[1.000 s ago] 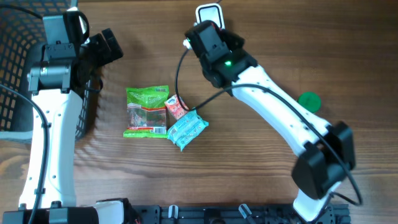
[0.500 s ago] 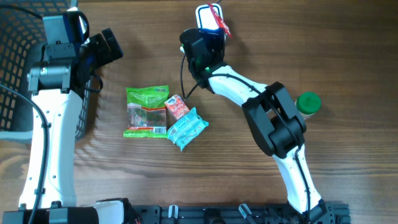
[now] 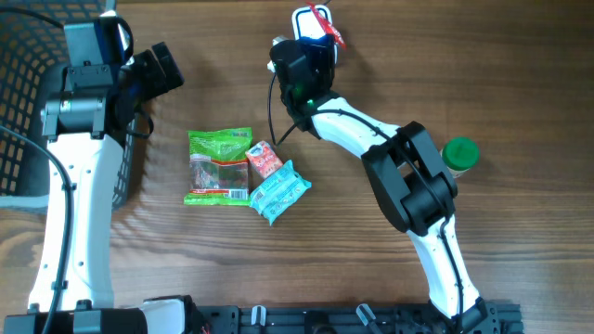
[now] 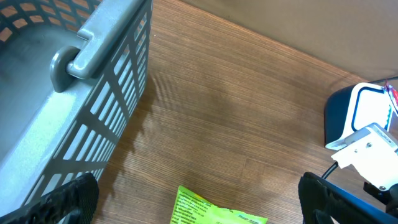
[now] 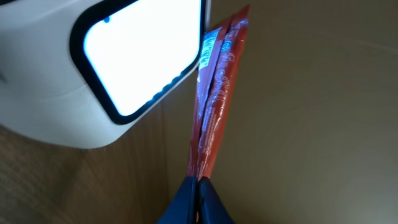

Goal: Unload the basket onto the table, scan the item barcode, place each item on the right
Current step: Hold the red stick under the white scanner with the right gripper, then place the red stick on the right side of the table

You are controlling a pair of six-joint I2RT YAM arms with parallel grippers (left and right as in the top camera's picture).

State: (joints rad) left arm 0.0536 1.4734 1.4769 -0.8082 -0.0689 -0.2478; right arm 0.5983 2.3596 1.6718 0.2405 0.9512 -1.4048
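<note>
One green packet (image 3: 219, 166), two red packets (image 3: 264, 159) (image 3: 327, 28), one blue packet (image 3: 279, 191), one scanner (image 3: 305, 17), one basket (image 3: 19, 111), one green lid (image 3: 460, 151)

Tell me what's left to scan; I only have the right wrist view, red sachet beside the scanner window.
Observer: Overhead shows three packets bunched together on the table: a green packet, a small red packet and a light blue packet.
Operator: After this red sachet, then. Where's the left arm?
Observer: The left fingers stand open and empty beside the basket.
Operator: Anything near my right arm?
Observer: A green-capped bottle stands beside its elbow.
</note>
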